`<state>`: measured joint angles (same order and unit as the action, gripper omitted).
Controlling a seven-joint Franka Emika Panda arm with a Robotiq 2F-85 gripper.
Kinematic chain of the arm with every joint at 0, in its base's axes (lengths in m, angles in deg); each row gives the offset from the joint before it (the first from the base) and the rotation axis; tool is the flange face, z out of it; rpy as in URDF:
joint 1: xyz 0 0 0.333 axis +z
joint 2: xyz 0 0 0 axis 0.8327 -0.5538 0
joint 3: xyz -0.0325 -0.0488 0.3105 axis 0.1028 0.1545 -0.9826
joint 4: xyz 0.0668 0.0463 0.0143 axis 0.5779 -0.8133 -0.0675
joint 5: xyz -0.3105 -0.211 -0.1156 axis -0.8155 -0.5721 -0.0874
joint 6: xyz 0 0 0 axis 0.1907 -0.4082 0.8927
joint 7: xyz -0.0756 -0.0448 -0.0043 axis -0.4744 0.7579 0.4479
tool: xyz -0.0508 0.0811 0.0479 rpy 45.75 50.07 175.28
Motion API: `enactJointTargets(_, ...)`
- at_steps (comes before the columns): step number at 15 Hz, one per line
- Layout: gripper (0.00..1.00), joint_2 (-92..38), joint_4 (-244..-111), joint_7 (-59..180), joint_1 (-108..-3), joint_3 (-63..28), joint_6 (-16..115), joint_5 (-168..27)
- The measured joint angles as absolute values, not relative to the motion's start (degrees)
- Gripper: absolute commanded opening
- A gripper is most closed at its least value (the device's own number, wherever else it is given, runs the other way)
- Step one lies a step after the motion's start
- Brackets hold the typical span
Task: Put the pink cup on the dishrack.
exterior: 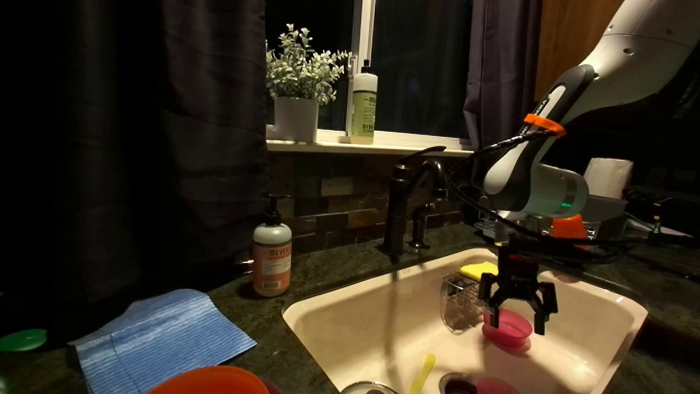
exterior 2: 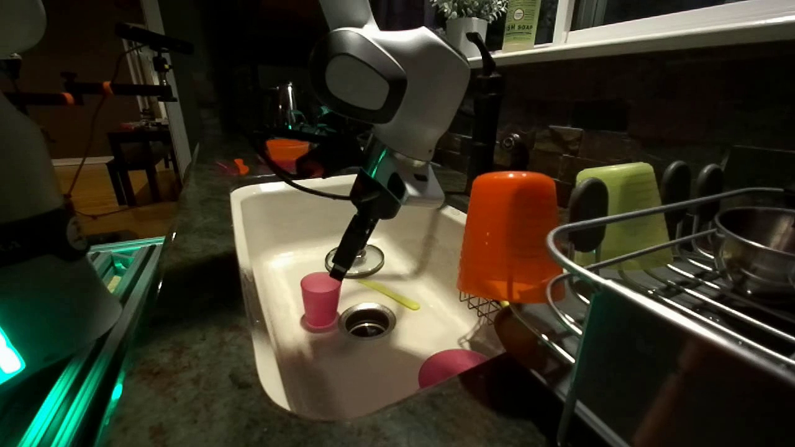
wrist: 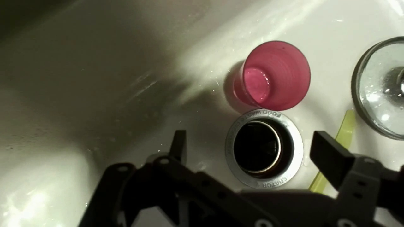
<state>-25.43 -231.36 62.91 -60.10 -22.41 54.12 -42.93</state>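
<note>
Well, starting at the left in an exterior view, can see the robot's base [exterior 2: 43,298] beside a metal rail [exterior 2: 87,366], both partly tinged green. Farther right, can spot an orange bowl [exterior 2: 287,151] on the dark counter [exterior 2: 186,360], beyond the cream sink [exterior 2: 348,379]. Inside that sink, can find the pink cup [exterior 2: 321,302], standing upright with its mouth up, just beside the drain [exterior 2: 367,321]. A touch right of its rim in that view, can make out the gripper [exterior 2: 337,273], slanting downward. In the wrist view, can read it as parted wide, with fingers [wrist: 331,160] spread well apart, framing the drain between them, away from the pink cup. Behind the gripper, can see a glass lid [exterior 2: 366,266], then, more to the right, a yellow-green utensil [exterior 2: 390,294] lying near the drain. Farther along, can pick out a pink dish [exterior 2: 446,367], partly hidden by the counter's edge. Past that, can see an orange-red cup [exterior 2: 509,236] and a pale green cup [exterior 2: 627,217], both upside down, toward the left end of the dishrack [exterior 2: 671,354]. Last, inside the dishrack, can see a metal pot [exterior 2: 758,248].
</note>
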Motion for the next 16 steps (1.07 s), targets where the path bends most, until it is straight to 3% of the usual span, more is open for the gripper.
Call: enactJointTargets(16, 1.0, -44.8, -219.1, 55.8, -60.7, -26.0, 54.1, -41.5)
